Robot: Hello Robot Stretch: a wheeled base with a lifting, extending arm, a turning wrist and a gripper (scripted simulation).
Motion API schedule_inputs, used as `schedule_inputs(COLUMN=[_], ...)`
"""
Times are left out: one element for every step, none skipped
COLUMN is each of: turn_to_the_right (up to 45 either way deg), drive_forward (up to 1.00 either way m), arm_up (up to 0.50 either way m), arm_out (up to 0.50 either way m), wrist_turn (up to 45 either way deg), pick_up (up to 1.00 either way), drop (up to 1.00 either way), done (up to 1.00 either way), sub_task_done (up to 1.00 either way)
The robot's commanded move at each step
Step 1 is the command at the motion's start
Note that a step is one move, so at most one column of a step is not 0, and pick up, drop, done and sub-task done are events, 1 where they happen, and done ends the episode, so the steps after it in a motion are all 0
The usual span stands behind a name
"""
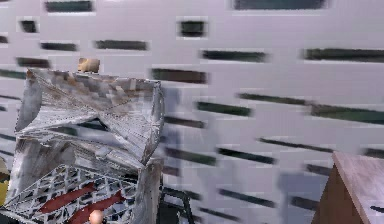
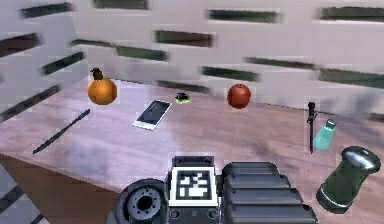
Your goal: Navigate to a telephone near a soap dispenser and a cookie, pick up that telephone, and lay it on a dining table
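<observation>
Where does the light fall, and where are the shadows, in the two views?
Forward view: a grey shadow lies on the wall right of the grey box. Arm side view: the table looks brightest around the white phone; the left wall is darker.

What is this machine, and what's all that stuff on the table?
It's a robot on wheels with one arm. One picture looks ahead at a white brick wall and a worn grey box. The other looks sideways, over that dark arm with its white marker square. On the wooden table lie a flat white telephone, a red apple, a round orange thing and a small teal bottle. I can't tell whether its fingers hold anything.
</observation>
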Motion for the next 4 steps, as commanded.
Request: schedule_inputs(turn_to_the_right=[0.0,0.0,0.0,0.0], drive_forward=[0.00,0.00,0.00,0.00], arm_up=[0.00,0.00,0.00,0.00], arm_out=[0.30,0.00,0.00,0.00], wrist_turn=[0.0,45.0,45.0,45.0], pick_up=[0.00,0.00,0.00,0.00], drop=[0.00,0.00,0.00,0.00], done=[0.00,0.00,0.00,0.00], sub_task_done=[0.00,0.00,0.00,0.00])
